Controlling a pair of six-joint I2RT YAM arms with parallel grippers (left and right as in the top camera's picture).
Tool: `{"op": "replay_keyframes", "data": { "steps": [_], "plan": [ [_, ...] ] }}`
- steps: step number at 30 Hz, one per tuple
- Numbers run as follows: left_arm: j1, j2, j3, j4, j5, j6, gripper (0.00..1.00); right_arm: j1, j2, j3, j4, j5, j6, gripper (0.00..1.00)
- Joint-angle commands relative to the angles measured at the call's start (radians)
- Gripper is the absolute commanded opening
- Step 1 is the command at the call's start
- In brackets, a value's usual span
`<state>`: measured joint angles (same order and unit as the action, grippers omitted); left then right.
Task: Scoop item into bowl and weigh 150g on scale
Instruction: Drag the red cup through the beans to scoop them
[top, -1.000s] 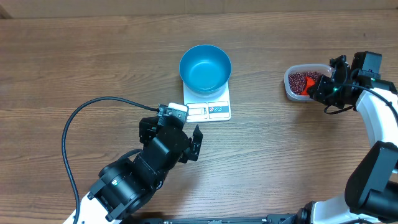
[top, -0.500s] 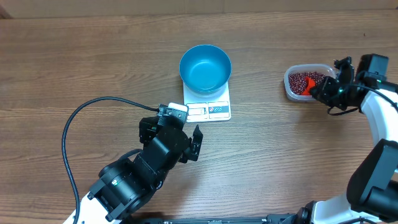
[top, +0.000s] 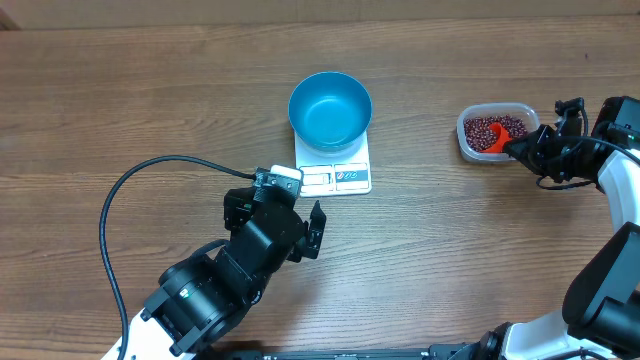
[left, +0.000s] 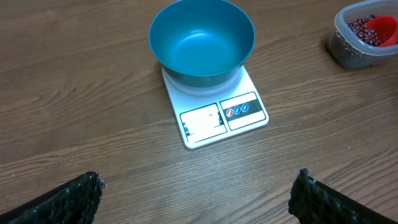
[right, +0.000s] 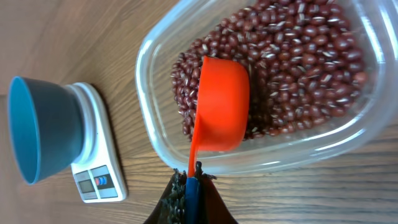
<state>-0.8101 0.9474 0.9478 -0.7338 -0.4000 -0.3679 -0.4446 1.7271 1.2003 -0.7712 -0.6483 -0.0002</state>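
The item, a heap of dark red beans (right: 298, 56), fills a clear tub (top: 470, 148) at the right. An orange scoop (right: 221, 106) rests in the beans with its rounded outside toward the wrist camera. My right gripper (right: 189, 177) is shut on the scoop's handle just outside the tub's rim, and it also shows from overhead (top: 522, 150). The blue bowl (top: 330, 108) stands on the white scale (top: 336, 179) at the table's middle, and nothing shows inside it. My left gripper (left: 198, 180) hangs open just in front of the scale (left: 217, 118), holding nothing.
A black cable (top: 120, 210) loops across the wood at the left of my left arm. The tub (left: 348, 53) shows at the left wrist view's upper right, with the scoop (left: 380, 30) inside it.
My right arm has drawn back to the right, with the scoop still in the tub. The left arm, bowl and scale have not moved.
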Motion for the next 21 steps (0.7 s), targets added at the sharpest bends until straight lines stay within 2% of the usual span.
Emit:
{"op": "replay_keyframes", "data": {
  "steps": [1,13,21],
  "plan": [
    [0.005,0.002,-0.008,0.000,0.002,-0.014,0.99,-0.001,0.002,-0.010,0.005,-0.050,-0.001,0.04],
    [0.005,0.002,-0.008,0.000,0.001,-0.014,1.00,-0.024,0.003,-0.010,0.007,-0.059,0.004,0.04],
    [0.005,0.002,-0.008,0.000,0.001,-0.014,1.00,-0.113,0.003,-0.010,-0.013,-0.185,0.003,0.04]
  ]
}}
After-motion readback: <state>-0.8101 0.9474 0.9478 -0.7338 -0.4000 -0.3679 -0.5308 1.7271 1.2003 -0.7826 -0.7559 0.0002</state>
